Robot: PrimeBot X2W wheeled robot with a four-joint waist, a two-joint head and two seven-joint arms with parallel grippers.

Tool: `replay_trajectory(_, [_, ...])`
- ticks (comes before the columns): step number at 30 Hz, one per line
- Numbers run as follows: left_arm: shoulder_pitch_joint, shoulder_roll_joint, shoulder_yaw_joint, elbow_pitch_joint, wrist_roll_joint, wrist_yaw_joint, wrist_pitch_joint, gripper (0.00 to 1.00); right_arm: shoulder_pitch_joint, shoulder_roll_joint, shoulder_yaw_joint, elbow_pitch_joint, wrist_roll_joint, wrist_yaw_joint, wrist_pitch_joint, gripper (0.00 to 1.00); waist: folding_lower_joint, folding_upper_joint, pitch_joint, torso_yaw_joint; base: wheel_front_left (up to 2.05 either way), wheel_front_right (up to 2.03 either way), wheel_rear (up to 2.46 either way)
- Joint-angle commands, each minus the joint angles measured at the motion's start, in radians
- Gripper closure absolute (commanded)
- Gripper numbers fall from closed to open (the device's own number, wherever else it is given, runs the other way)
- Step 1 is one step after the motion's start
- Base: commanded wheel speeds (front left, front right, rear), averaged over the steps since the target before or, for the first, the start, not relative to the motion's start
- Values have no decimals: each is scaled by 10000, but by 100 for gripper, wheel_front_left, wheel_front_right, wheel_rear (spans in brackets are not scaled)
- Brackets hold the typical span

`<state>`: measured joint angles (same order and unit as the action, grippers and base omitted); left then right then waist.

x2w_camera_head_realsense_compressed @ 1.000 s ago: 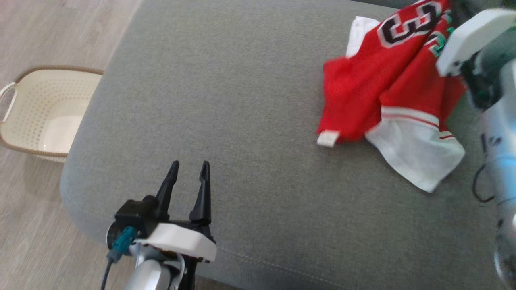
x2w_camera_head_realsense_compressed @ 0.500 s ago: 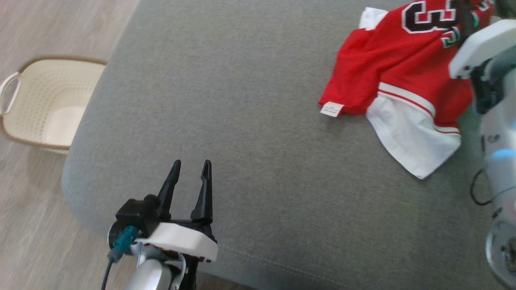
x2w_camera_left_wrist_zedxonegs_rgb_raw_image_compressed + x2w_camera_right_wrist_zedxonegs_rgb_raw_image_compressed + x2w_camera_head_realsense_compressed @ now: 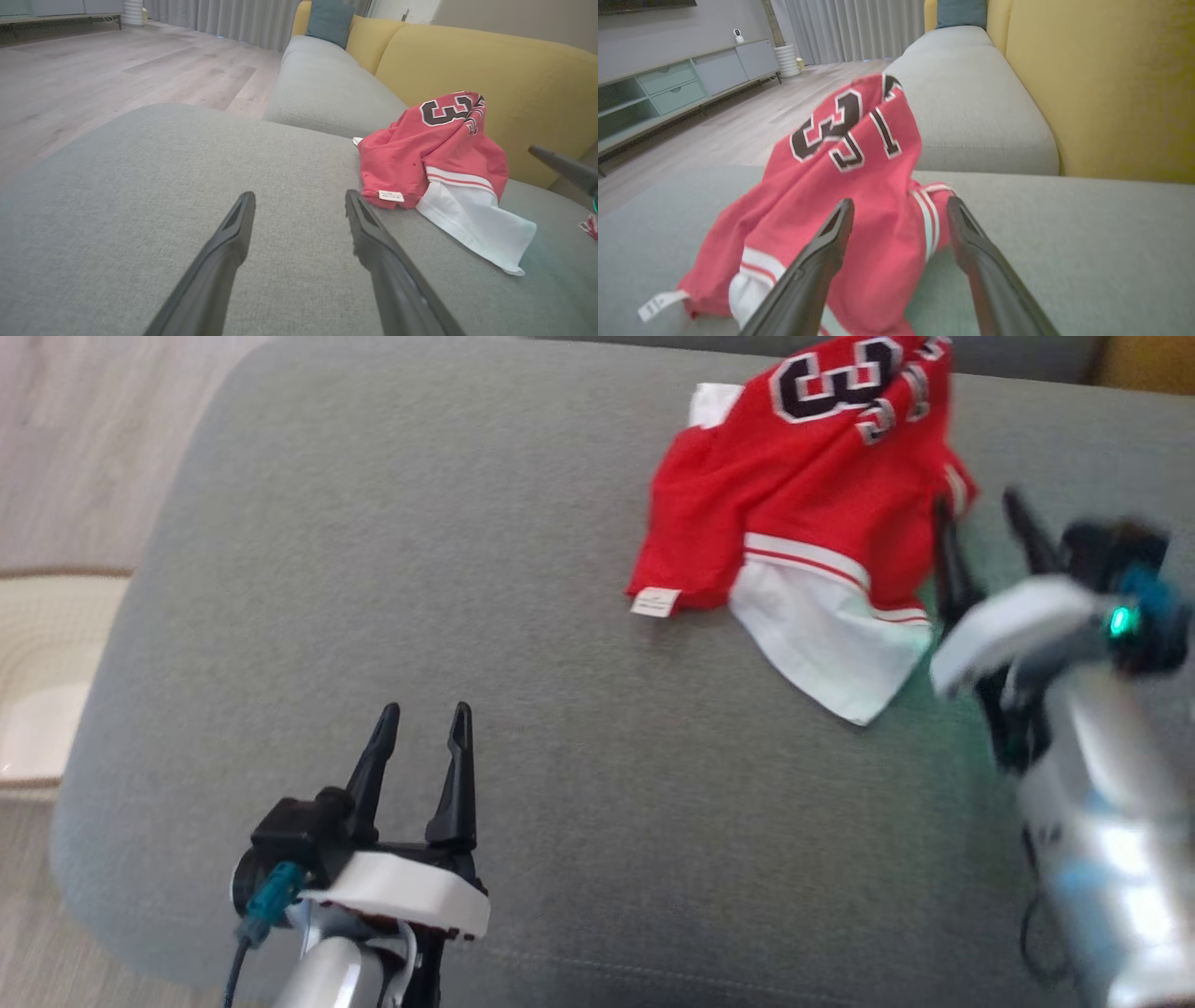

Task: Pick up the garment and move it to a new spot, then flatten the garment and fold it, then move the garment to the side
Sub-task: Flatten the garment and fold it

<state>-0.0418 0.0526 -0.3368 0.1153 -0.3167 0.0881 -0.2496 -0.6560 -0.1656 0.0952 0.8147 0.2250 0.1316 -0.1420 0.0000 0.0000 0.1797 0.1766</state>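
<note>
Garment (image 3: 794,513) lies on seat cushion (image 3: 467,569), far right part, backrest (image 3: 490,56) behind it. Right gripper (image 3: 976,502) just beside garment's right edge. Left gripper (image 3: 425,709) over cushion's near left, well apart from garment. Basket (image 3: 47,635) on floor, left of cushion.

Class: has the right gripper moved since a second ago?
Yes. The right gripper drew back from the number on the jersey to the cushion beside it.

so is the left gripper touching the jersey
Apart. The head view shows bare cushion between the left gripper and the jersey.
</note>
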Motion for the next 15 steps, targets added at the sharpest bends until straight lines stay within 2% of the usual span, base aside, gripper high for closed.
replay_trajectory(1, [-63, -24, 417, -379, 114, 5, -122, 0, 98, 125, 253, -561, 97, -9, -57, 0, 0, 0, -105, -271, 0, 0, 0])
replay_trajectory(8, [-37, -24, 571, -427, 274, -93, -122, 0, 2428, 525, 124, -2185, 453, -9, 230, 0, 0, 0, -130, -620, 0, 0, 0])
replay_trajectory(15, [-103, -24, 624, -436, 376, -170, -122, 0, 3612, 1046, 192, -3008, 556, -9, 579, 0, 0, 0, -65, -639, 0, 0, 0])
